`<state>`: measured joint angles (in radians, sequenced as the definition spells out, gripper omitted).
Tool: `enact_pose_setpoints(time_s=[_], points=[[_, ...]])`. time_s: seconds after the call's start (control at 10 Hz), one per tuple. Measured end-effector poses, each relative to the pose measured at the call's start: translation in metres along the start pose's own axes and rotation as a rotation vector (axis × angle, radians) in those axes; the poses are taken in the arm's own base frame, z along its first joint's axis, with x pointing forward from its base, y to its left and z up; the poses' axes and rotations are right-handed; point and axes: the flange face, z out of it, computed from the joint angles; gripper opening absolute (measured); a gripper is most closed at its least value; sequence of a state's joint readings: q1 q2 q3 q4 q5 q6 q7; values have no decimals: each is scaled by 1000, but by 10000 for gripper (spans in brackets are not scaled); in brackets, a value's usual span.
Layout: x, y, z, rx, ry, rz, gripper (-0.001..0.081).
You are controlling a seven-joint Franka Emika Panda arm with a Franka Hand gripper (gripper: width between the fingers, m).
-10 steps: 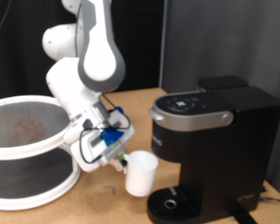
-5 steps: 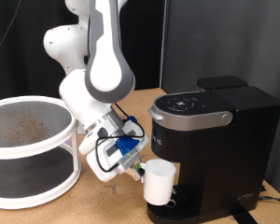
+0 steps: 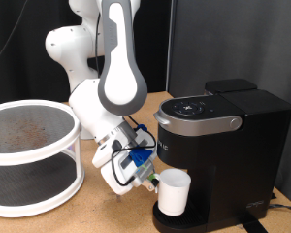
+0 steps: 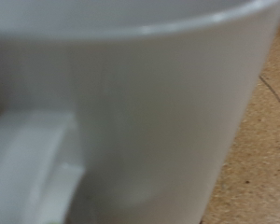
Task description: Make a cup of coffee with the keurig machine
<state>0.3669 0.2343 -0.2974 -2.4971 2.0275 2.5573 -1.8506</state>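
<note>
The white cup [image 3: 174, 192] stands upright over the round drip tray [image 3: 165, 219] at the base of the black keurig machine [image 3: 218, 155], under its silver-trimmed top. My gripper [image 3: 151, 181] is at the cup's side towards the exterior view's left, low above the table, and holds the cup there. The wrist view is filled by the cup's glossy white wall [image 4: 149, 103] and its handle [image 4: 33, 168]; the fingers do not show in it. The machine's lid is down.
A white two-tier round rack [image 3: 29, 155] stands at the exterior view's left on the wooden table [image 3: 97, 214]. A dark curtain hangs behind. The white arm [image 3: 112, 87] reaches down between rack and machine.
The gripper has carried the cup from near the rack to the exterior view's right and down, bringing it over the machine's drip tray.
</note>
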Motion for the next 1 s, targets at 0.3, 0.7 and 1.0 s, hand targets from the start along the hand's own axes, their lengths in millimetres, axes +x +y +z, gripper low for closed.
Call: enact_pose_setpoints(time_s=[0.3, 0.7, 1.0], points=[[-9, -4, 9, 18, -20, 1, 67], [-17, 0, 11, 20, -38, 18, 282], [-25, 8, -5, 2, -91, 6, 603]])
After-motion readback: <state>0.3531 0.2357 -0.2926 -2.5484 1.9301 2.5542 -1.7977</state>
